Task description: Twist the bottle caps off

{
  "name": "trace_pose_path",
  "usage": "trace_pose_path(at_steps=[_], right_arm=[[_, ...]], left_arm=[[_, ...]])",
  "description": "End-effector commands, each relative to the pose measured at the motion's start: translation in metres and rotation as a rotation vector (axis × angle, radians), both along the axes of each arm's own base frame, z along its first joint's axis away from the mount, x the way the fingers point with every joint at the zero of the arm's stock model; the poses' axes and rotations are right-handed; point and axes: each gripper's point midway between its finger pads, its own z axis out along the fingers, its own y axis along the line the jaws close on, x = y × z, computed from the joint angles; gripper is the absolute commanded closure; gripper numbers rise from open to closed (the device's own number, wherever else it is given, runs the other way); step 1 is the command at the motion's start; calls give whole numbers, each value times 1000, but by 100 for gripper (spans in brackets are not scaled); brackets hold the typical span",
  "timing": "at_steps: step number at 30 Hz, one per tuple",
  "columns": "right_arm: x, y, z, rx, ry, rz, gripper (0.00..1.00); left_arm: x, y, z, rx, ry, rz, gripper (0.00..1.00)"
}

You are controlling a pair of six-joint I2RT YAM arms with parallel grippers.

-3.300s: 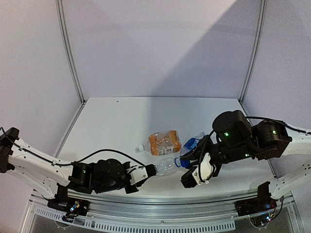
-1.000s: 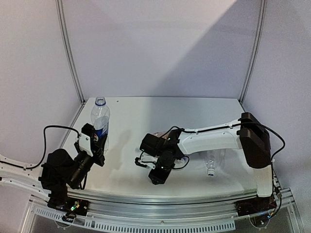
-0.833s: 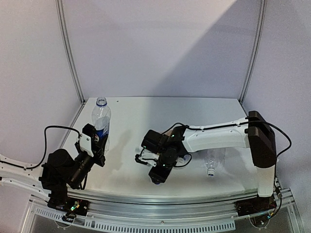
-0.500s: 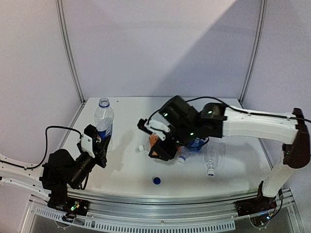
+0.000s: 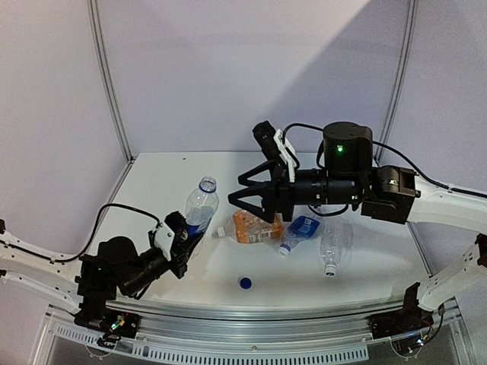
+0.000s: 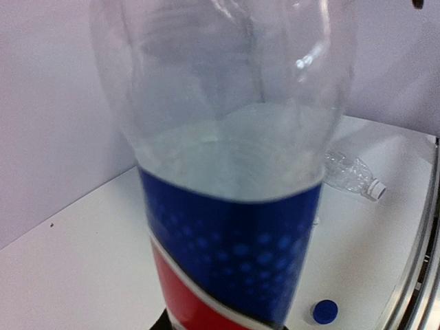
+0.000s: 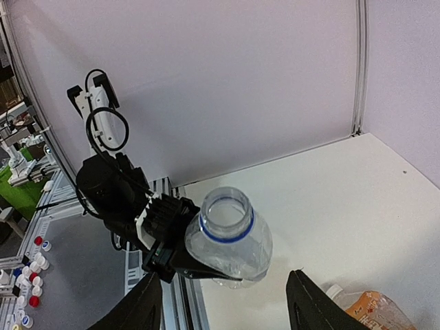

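Right fingers (image 7: 146, 307): spread wide with nothing between them; only the tips visible at the bottom of the wrist view.
Right gripper (image 5: 242, 192): up in the air over the table (image 5: 167, 182), pointing left toward the other arm.
Dead ahead of those fingers: Pepsi bottle (image 7: 229, 237), mouth open, blue ring round the neck, no cap on it. Nothing left there to twist.
Left gripper (image 5: 183, 238): clenched on the lower body of the Pepsi bottle, neck tilted up and to the right. Cannot tell whether the base clears the table.
Blue cap (image 5: 245, 283): loose on the table near the front edge, apart from every bottle.
Under the right gripper: orange bottle (image 5: 259, 226) on its side, long axis left to right, white cap (image 5: 221, 231) at the left end, pointing toward the left gripper.
Just right of it: blue-labelled bottle (image 5: 302, 228), lying slantwise with its neck toward the front left; cap colour too small to tell.
Farther right: plain bottle (image 5: 335, 242), long axis front to back, capped end toward the front edge.
Deciding relation: the three capped bottles lie below and behind the open fingers, not ahead of them. Reaching one probably calls for a turn downward and back.
Nearer arm: right, hanging over all three; left occupied until the Pepsi bottle is released.
Likely first pick: the orange bottle, lying closest to both arms.
Risk: round bottles on their sides, liable to roll under a glancing touch.
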Motion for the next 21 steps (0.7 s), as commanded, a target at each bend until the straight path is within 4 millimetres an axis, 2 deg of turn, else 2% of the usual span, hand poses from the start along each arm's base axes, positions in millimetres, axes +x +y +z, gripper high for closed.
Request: trace_pose_path(at_steps=[1,9,13,17,21], right_arm=[[8,20,7,58,24,11,37],[22,33,1,123,157,-59,36],[30,38,-7,108,169,-109,37],[34,46,-19,60,183,-139,42],[40,51,-27,44,181,-160,53]], left_arm=[[-2,-13,5,-20,25,-48,100],[8,-12,-2,15,35,27,100],[9,-10,-1,15,33,39,100],[11,-6,1,7,29,55,100],[10,-4,4,-2,25,55,100]])
